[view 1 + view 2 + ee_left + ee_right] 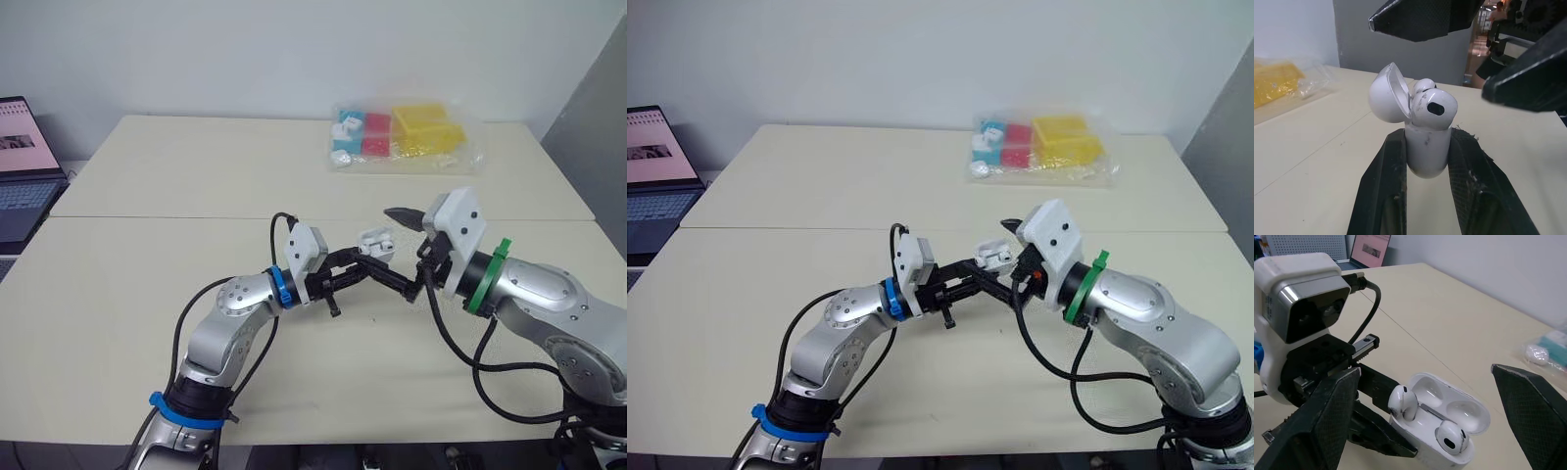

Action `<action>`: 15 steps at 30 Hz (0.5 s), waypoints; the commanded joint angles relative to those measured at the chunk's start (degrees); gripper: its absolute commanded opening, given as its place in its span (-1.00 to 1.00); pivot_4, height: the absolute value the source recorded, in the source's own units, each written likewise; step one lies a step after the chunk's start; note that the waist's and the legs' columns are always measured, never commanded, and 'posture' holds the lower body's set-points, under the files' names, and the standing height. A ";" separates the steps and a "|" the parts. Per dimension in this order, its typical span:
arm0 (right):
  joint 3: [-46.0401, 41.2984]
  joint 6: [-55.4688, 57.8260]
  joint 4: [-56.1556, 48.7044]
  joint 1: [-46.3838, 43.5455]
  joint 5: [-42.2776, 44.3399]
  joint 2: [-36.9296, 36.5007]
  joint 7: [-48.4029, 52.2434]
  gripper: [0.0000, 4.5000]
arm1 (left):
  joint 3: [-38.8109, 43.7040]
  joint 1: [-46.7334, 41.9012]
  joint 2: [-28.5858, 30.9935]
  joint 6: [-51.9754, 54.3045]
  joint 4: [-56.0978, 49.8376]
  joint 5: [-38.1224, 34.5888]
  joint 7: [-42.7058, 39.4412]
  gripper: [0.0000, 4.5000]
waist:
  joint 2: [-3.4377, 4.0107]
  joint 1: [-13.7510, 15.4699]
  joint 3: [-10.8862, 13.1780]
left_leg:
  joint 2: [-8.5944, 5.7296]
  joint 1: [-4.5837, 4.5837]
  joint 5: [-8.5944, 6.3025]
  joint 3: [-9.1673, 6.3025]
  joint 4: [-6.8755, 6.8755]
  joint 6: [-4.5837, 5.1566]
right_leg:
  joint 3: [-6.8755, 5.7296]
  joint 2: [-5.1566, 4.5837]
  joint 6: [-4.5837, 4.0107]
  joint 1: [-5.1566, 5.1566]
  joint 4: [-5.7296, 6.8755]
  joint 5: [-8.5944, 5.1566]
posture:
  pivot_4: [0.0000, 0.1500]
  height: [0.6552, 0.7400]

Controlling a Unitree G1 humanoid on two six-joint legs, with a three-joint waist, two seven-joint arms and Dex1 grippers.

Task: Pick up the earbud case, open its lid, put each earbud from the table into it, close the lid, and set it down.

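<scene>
The open case [1469,413] with two earbuds [1451,438] is being gripped by the left claw [1427,139] while the right claw [1423,369] is being held open.

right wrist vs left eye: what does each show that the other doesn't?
Right wrist view: inside of the open earbud case, both earbuds sitting in it. Left eye view: yellow boxes in the plastic bag at the far side of the table. Both: left gripper shut on the case, right gripper with jaws open either side of it, laptop.
</scene>
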 commanded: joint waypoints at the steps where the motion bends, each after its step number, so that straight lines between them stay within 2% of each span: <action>1: -0.14 -2.59 -0.30 0.39 -2.84 -0.57 1.36 1.00 | 0.26 -0.58 0.21 -0.46 -2.12 -0.90 -0.52 -0.65 | 0.00 0.00 0.00 | 0.00 0.01 0.00 0.00 0.00 0.00 | 0.00 0.00 0.00 0.00 0.01 0.00 | 1.00 1.00; 15: -1.19 -4.11 0.27 3.21 -7.30 -0.77 5.12 1.00 | 0.08 -0.53 0.43 -0.63 -2.08 -1.00 -0.60 -0.65 | 0.00 -0.01 0.00 | 0.00 0.02 0.00 -0.01 0.00 0.00 | -0.02 0.00 0.00 0.00 0.04 0.00 | 1.00 1.00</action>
